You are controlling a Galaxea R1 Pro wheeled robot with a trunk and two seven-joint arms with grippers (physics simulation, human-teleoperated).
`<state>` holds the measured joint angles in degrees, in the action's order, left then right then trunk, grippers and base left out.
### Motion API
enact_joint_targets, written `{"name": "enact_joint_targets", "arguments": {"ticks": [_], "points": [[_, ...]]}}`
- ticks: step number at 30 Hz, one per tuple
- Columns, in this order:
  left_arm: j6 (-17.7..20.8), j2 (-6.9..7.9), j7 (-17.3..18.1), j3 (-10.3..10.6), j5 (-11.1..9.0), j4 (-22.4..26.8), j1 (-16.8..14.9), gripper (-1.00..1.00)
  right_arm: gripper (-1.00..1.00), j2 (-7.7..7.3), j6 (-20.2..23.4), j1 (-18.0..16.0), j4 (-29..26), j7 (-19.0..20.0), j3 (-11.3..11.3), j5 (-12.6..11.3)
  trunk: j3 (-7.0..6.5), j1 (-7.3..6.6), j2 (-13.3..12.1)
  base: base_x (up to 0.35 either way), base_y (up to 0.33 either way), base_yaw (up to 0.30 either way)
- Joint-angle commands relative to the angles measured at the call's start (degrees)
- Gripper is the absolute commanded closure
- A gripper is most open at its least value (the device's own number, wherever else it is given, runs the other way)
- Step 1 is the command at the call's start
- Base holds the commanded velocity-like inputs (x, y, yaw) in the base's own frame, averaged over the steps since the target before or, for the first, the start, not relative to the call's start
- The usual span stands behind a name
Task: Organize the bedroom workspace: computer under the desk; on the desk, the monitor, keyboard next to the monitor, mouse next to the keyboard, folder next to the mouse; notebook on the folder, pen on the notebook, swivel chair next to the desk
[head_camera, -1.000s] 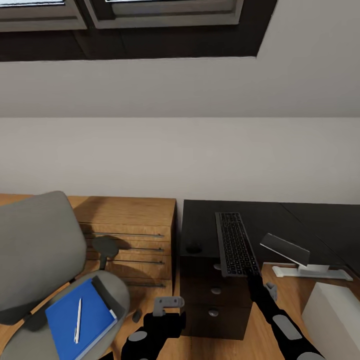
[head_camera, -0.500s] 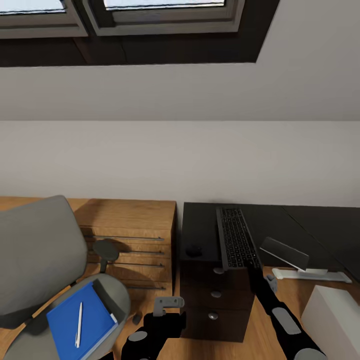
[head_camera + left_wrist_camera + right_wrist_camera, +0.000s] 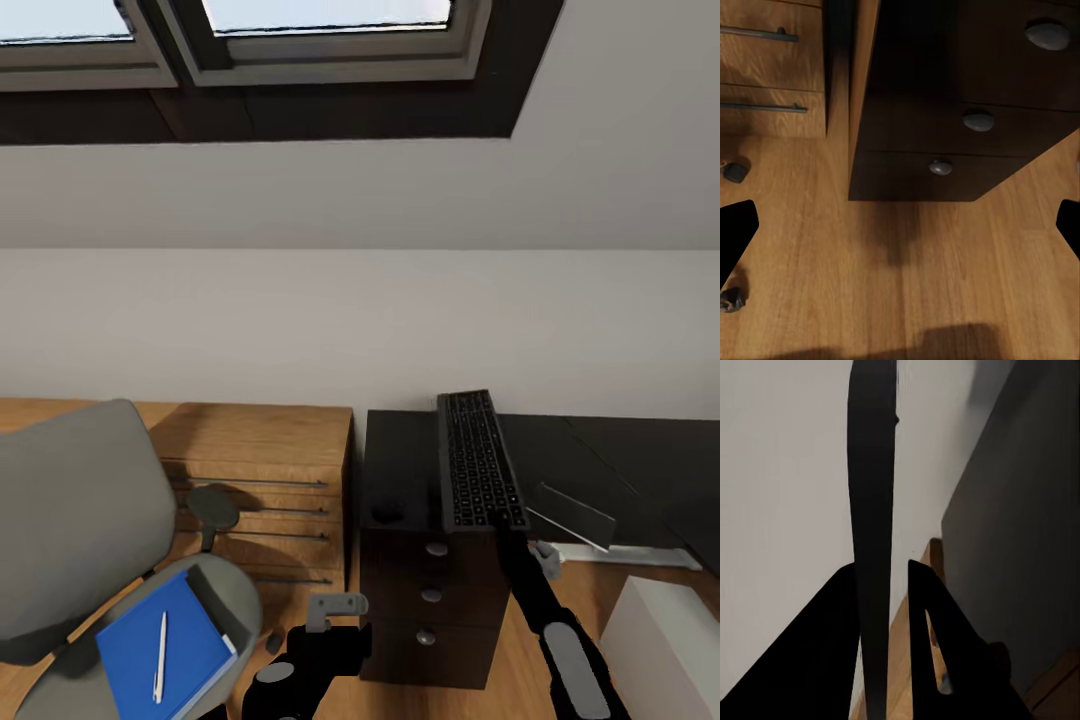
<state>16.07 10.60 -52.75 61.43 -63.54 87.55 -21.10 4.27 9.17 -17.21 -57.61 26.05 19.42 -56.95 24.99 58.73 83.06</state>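
1. Glossy black desk surface (image 3: 400, 455), drawer unit with round silver knobs.
2. Grey padded swivel chair (image 3: 75, 510): flat blue folder (image 3: 130, 655) on seat, thin white pen (image 3: 160, 655) on top.
3. Slim keyboard (image 3: 477, 462) tilted up, right gripper (image 3: 497, 522) on near end.
4. Small oval mouse (image 3: 386, 513) on surface.
5. Left gripper (image 3: 900, 225) wide, above wood floor.

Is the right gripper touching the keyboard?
Touching. In the right wrist view the right gripper has its left finger against the thin keyboard edge, a gap at the right finger. In the head view the keyboard ends at that gripper.
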Motion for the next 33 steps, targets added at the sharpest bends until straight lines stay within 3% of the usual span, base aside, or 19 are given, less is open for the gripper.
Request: {"name": "enact_joint_targets", "arguments": {"ticks": [1,5,7,11,16,33], "points": [[0.2,0.03,-0.3,0.1,-0.2,0.1,-0.1,-1.0,1.0,0.65,0.7,1.6,-3.2,-1.1,0.2,-0.4,-0.12,-0.22,-0.4,0.0,0.0,0.0],[0.2,0.03,-0.3,0.1,-0.2,0.1,-0.1,-1.0,1.0,2.23,0.7,5.5,-11.9,-5.9,0.2,-0.4,-0.84,-1.1,-2.0,0.0,0.0,0.0],[0.2,0.04,-0.3,0.1,-0.2,0.1,-0.1,-1.0,1.0,3.63,0.8,9.4,-19.5,-9.3,0.2,-0.8,-1.2,-1.54,-2.8,0.0,0.0,0.0],[0.2,0.04,-0.3,0.1,-0.2,0.1,-0.1,-1.0,1.0,4.48,1.6,12.9,-25.5,-10.8,0.2,-0.9,-1.92,-2.42,-4.4,0.0,0.0,0.0],[0.2,0.04,-0.3,0.0,-0.3,0.0,-0.1,-1.0,1.0,4.25,5.5,13.9,-26.8,-10.2,0.2,-0.9,-2.81,-3.52,-6.4,0.0,0.0,0.0],[0.1,-0.02,-0.5,0.0,-0.4,0.0,-0.1,-1.0,1.0,4.34,6.0,14.0,-26.7,-9.1,0.2,-0.9,-5.87,-7.25,-13.2,0.0,0.0,0.0]]}}
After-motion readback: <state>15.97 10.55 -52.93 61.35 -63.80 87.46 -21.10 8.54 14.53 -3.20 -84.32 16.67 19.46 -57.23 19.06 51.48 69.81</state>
